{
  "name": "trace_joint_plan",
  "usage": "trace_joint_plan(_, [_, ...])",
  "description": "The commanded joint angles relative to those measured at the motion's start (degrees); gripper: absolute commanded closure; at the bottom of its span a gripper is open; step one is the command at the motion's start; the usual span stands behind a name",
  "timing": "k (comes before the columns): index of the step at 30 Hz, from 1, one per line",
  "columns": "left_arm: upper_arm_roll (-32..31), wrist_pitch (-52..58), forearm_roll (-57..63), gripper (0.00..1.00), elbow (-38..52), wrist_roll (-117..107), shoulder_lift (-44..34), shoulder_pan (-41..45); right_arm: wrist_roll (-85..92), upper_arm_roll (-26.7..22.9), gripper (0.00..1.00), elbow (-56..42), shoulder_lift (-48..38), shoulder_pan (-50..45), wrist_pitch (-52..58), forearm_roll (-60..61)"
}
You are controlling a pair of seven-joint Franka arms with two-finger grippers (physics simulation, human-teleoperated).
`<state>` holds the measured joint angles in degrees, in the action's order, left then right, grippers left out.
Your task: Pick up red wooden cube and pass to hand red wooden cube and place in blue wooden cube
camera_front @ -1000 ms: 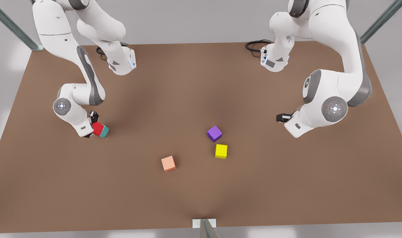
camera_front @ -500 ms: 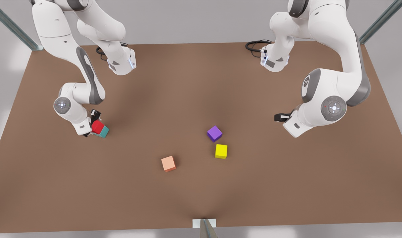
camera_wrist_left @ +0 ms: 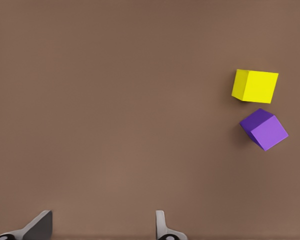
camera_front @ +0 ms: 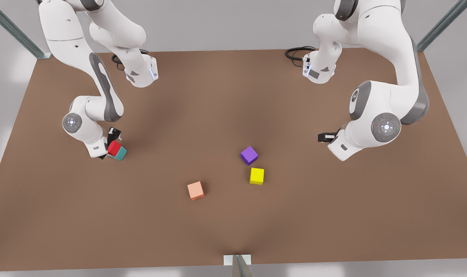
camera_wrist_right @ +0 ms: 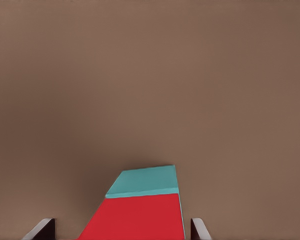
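Note:
The red wooden cube (camera_front: 113, 147) rests on the blue wooden cube (camera_front: 121, 153), a teal one, at the front view's left. Seen from the right wrist, the red wooden cube (camera_wrist_right: 140, 217) sits nearer and the blue wooden cube (camera_wrist_right: 147, 182) shows past it. My right gripper (camera_wrist_right: 122, 225) straddles the red cube, open, with a gap on each side; in the front view this right gripper (camera_front: 112, 139) is just above the pair. The hand, my left gripper (camera_front: 325, 137), hangs open and empty at the front view's right. In its own wrist view the left gripper (camera_wrist_left: 101, 224) shows bare table between its fingers.
A purple cube (camera_front: 249, 155) and a yellow cube (camera_front: 256, 176) lie close together mid-table, also seen as the purple cube (camera_wrist_left: 264, 129) and yellow cube (camera_wrist_left: 255, 86). A salmon-orange cube (camera_front: 195, 190) lies nearer the front edge. Black cables (camera_front: 296, 53) lie at the back.
The right gripper has drawn slightly up and back from the stacked cubes, which stay put. The left arm has shifted a little toward the front view's left.

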<state>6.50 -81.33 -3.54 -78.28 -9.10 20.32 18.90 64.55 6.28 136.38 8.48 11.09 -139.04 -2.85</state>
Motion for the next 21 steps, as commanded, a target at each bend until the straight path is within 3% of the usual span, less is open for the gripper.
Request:
trace_joint_plan(1, [0.0,0.0,0.0,0.0,0.0,-0.9,0.0,0.0,-1.3,0.0,0.0,-0.1,-0.3,0.1,2.1,0.8])
trace_joint_plan(7, [0.0,0.0,0.1,0.0,0.1,-0.9,0.1,-0.1,-0.5,0.0,0.0,-4.6,-0.3,0.0,7.6,0.8])
trace_joint_plan(13, [0.0,0.0,0.1,0.0,0.0,-0.9,0.1,-0.2,-2.1,4.6,0.0,-12.9,-1.4,-2.3,19.9,7.9])
trace_joint_plan(15, [0.0,0.0,0.1,0.0,0.0,-0.9,0.2,-0.3,-16.4,4.6,0.0,-24.8,3.6,-2.9,28.1,9.9])
trace_joint_plan(18, [0.0,0.0,0.0,0.0,0.0,-0.9,0.2,-0.3,-67.8,4.4,0.0,-50.1,15.9,-4.5,37.7,8.1])
trace_joint_plan(20, [0.0,0.0,0.1,0.0,0.0,-0.9,0.2,-0.3,-73.9,3.8,0.0,-54.7,15.6,-4.4,40.2,5.4])
trace_joint_plan(21, [0.0,0.0,0.1,0.0,0.0,-0.9,0.2,-0.3,-74.0,4.4,0.0,-59.0,13.7,-4.8,46.8,2.3])
